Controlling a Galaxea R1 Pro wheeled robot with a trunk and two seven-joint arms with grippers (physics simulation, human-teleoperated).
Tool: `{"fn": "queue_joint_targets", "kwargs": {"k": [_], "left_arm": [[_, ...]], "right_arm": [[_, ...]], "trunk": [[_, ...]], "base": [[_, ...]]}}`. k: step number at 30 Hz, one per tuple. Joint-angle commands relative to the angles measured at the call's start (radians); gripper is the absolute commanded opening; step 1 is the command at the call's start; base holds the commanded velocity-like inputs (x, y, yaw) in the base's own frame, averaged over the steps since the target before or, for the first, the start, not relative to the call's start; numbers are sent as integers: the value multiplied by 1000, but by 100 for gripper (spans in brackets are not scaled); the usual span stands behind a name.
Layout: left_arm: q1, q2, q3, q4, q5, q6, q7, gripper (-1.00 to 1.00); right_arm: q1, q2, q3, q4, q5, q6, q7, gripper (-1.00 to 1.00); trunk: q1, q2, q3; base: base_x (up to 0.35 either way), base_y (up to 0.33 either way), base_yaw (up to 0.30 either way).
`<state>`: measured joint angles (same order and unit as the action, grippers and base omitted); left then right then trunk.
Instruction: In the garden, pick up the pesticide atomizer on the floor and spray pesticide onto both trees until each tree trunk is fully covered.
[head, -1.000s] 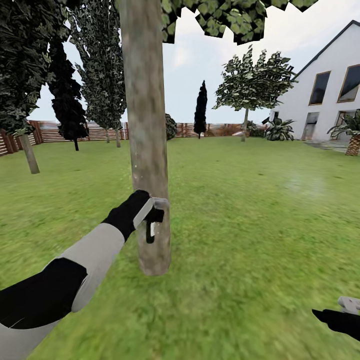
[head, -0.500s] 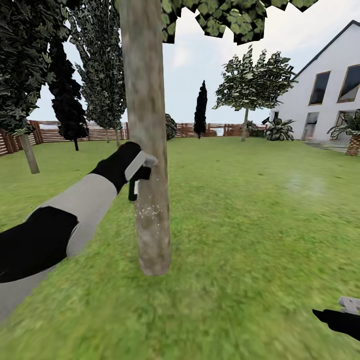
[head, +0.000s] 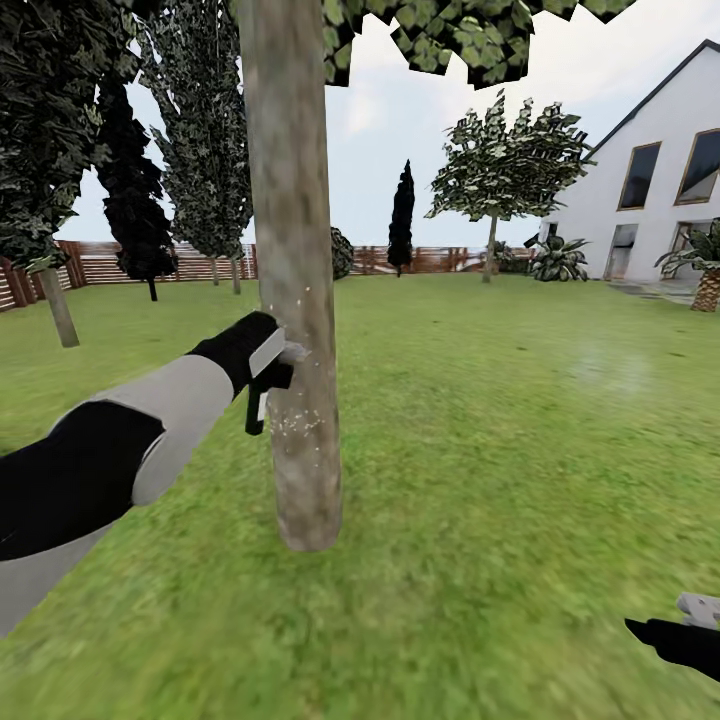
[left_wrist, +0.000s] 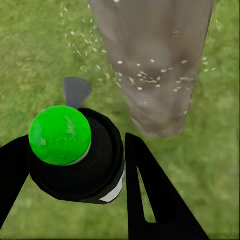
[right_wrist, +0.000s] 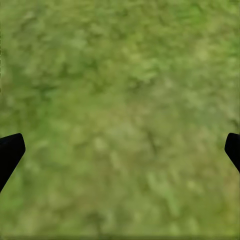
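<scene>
At the far left of the head view we see a brown slat fence (head: 100, 262) running behind dark narrow trees (head: 135, 215) and a thin leaning trunk (head: 60, 307) on the lawn (head: 500, 420). Our left arm (head: 120, 440) reaches in from the left edge toward the near trunk (head: 292, 280), a mottled grey-brown column that rises out of the grass and out of the top of the view. The left gripper (head: 268, 372) sits right against the trunk's left side, at about mid height of the visible column, pinching the atomizer (head: 258, 405), whose dark body hangs down below the fingers. In the left wrist view the atomizer (left_wrist: 75, 152) is a black can with a bright green cap, clamped between the two black fingers (left_wrist: 150, 195), with a grey nozzle tab pointing toward the trunk (left_wrist: 155, 65). Small white specks dot the bark there and float over the grass beside it; in the head view the same pale specks show on the trunk just beside and below the gripper. Further right, well apart across the lawn, stands a second tree (head: 505, 165) with a blocky green crown and thin bare stem, near a white house (head: 650, 190) and a short palm (head: 708, 270). At the lower right corner our right gripper (head: 690, 625) hangs low over the grass; in the right wrist view its fingertips (right_wrist: 10, 150) sit at the two edges, spread wide with nothing but grass between them.
</scene>
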<state>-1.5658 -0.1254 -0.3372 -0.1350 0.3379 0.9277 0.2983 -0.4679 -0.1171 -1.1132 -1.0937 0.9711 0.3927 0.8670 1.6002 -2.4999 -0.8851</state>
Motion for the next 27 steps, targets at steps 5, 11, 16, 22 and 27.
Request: {"fn": "queue_joint_targets", "kwargs": {"k": [5, 11, 16, 22, 27], "left_arm": [[149, -1, -1, 4, -2, -106, -6, -100], [306, -2, -2, 3, -3, -207, -7, -100], [330, -4, -2, -2, -4, -247, -7, -100], [331, -6, -2, -3, -4, -248, -6, -100], [331, -7, -2, -3, -3, -248, -6, -100]], "right_arm": [[0, 0, 0, 0, 0, 0, 0, 100], [0, 0, 1, 0, 0, 0, 0, 100], [0, 1, 1, 0, 0, 0, 0, 100], [0, 1, 1, 0, 0, 0, 0, 100], [0, 1, 1, 0, 0, 0, 0, 100]], "trunk": [[0, 0, 0], [0, 0, 0], [0, 0, 0], [0, 0, 0], [0, 0, 0]], "base": [[0, 0, 0], [0, 0, 0], [2, -1, 21], [138, -252, 240], [61, -314, 247]]}}
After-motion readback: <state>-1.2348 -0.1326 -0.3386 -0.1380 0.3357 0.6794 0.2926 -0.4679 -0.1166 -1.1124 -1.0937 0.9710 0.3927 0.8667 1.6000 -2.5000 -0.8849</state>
